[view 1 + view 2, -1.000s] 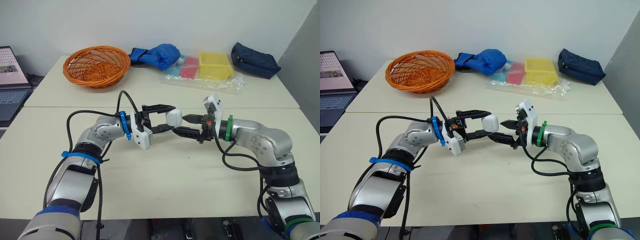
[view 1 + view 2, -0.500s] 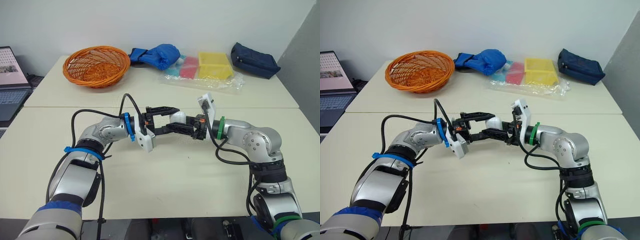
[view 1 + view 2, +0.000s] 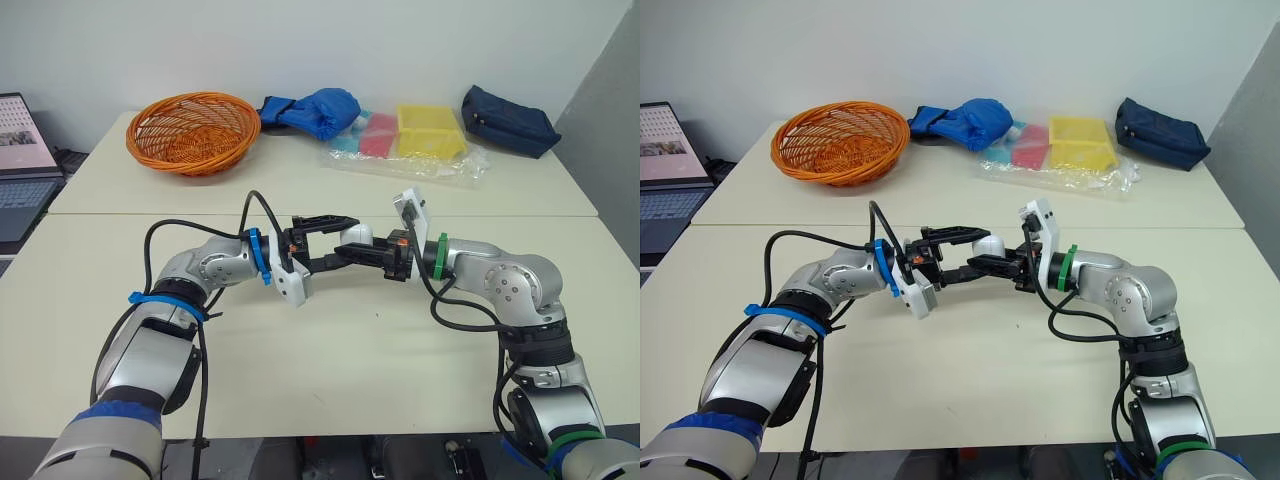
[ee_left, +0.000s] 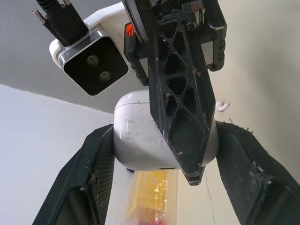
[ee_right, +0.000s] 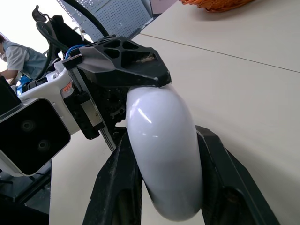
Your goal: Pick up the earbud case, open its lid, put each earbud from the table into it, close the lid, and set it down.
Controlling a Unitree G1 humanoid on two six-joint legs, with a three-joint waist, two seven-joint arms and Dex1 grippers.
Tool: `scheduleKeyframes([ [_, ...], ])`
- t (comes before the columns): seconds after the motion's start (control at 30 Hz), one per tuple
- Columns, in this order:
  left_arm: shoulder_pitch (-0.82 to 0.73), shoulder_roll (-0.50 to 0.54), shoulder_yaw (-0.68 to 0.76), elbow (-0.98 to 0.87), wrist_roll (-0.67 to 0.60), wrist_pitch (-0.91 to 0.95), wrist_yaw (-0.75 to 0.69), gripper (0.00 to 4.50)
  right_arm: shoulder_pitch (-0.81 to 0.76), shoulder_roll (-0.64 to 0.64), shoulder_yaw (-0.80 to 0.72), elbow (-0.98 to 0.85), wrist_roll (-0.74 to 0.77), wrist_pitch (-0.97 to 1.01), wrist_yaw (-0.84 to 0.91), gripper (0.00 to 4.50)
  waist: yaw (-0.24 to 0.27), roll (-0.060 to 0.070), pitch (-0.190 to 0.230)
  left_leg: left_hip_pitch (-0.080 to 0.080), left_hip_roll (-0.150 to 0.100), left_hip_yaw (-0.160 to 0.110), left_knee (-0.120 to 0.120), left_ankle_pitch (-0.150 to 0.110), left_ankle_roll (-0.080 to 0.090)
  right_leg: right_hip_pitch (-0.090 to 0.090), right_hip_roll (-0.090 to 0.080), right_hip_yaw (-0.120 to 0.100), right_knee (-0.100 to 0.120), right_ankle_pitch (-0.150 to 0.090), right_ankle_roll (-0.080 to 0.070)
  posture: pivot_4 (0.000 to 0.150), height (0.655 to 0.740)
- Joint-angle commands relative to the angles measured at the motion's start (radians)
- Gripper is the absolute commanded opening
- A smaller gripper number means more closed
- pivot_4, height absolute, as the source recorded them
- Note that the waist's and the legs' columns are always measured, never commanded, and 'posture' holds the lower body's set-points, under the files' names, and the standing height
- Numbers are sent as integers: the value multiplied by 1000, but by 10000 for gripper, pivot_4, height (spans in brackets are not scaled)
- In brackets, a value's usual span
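The white earbud case [image 3: 355, 237] hangs above the middle of the cream table [image 3: 330, 350], held between both arms. My left gripper [image 3: 347, 240] is shut on it; its black fingers [image 4: 96, 187] press the case [image 4: 136, 140] on two sides. My right gripper [image 3: 373, 250] comes from the opposite side, and its fingers [image 5: 117, 187] are shut around the case's rounded end [image 5: 161, 159]. The lid looks closed. A small white piece that looks like an earbud [image 4: 221, 106] lies on the table beyond the case.
At the back of the table stand an orange wicker basket [image 3: 193, 130], a blue cloth bundle [image 3: 315, 108], yellow and pink items in clear plastic [image 3: 425, 135] and a navy pouch [image 3: 510, 120]. A laptop [image 3: 20, 150] sits at the far left.
My right gripper has moved left onto the case and closed its fingers around it. The left gripper has kept hold of the case, shifting slightly right.
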Motion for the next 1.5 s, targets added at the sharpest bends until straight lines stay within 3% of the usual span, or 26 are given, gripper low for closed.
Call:
scheduleKeyframes([
  [0.03,-15,22,-69,-4,-201,30,-123,40858,1,-17,-41,-11,-16,-41,-17,8316,0,0,0,0,0,0,0,0,0,0,0,0,0,0,0,1500,7400],
  [0.1,-9,65,-133,-83,-383,93,-248,44949,14,-57,-7,-20,-76,-88,-12,8425,-1,0,0,0,0,0,0,0,0,0,0,0,0,0,0,1500,7400],
  [0.23,31,145,-201,-298,-703,267,-526,45000,31,-71,-2,-21,-112,-124,-22,8425,-4,0,0,0,1,0,0,0,0,0,0,1,0,0,0,1500,7400],
  [0.37,-7,187,-167,-447,-903,740,-908,45000,41,-126,79,-54,-223,-195,-14,8425,-4,0,0,0,0,0,1,0,0,0,2,0,1,0,0,1500,7400],
  [0.5,-132,162,-144,-455,-861,1191,-1025,45000,29,-174,193,-85,-344,-278,8,8425,-4,0,0,-2,0,-3,7,0,0,1,4,-1,1,-3,4,1500,7400],
  [0.6,-184,125,-149,-456,-806,1310,-1087,45000,18,-168,237,-112,-375,-297,23,8425,-4,0,0,-3,0,-4,11,0,0,1,5,-1,2,-3,4,1500,7400],
  [0.7,-204,76,-134,-451,-757,1326,-1115,45000,3,-184,290,-129,-435,-328,39,8425,-3,0,0,-3,0,-4,12,0,0,1,5,-1,2,-3,4,1500,7400],
  [0.8,-199,48,-109,-445,-737,1345,-1158,39612,6,-193,314,-140,-476,-343,45,8425,-4,0,0,-4,0,-5,12,0,0,1,5,-1,2,-3,4,1500,7400],
  [0.97,-210,15,-97,-386,-641,1304,-1120,24811,11,-188,313,-156,-493,-336,52,8425,-2,0,0,-4,1,-6,12,0,0,1,5,-2,2,-3,4,1500,7400],
  [1.5,-215,-47,-32,-355,-565,1304,-1141,24811,-3,-186,326,-164,-568,-353,91,8425,-1,0,0,-6,0,-8,14,0,0,1,4,-3,2,-2,4,1500,7400],
])
